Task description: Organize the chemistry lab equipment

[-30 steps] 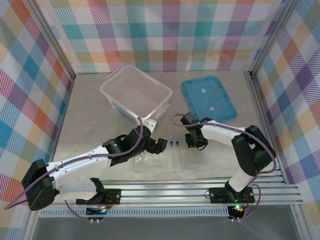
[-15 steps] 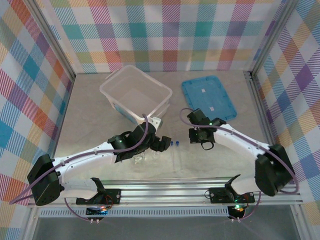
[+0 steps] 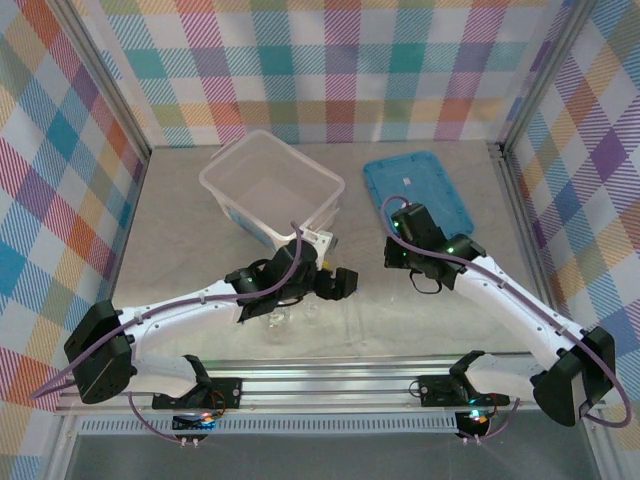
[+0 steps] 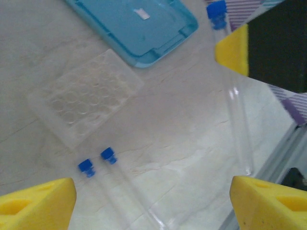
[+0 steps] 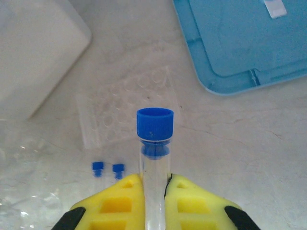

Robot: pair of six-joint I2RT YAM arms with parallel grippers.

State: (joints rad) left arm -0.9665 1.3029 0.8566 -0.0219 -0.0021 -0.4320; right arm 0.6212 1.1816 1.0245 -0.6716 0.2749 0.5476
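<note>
My right gripper (image 5: 154, 191) is shut on a thin clear tube with a blue cap (image 5: 154, 123), held upright above the table. From above, that gripper (image 3: 397, 256) hangs just in front of the blue lid. Two more blue-capped tubes (image 4: 109, 154) lie side by side on the table, their caps (image 5: 118, 168) pointing away from me. My left gripper (image 4: 153, 206) hovers open over them, nothing between its yellow fingers (image 4: 38, 201). From above, the left gripper (image 3: 340, 283) sits mid-table. The held tube (image 4: 240, 129) also crosses the right side of the left wrist view.
The translucent white tub (image 3: 270, 185) stands at the back left, the flat blue lid (image 3: 420, 195) at the back right. A clear well plate (image 4: 86, 98) lies between the tubes and the lid. Faint clear glassware (image 3: 281, 318) rests beside the left arm.
My right gripper has risen with the tube. My left gripper has slid right over the two lying tubes, its jaws narrowing slightly.
</note>
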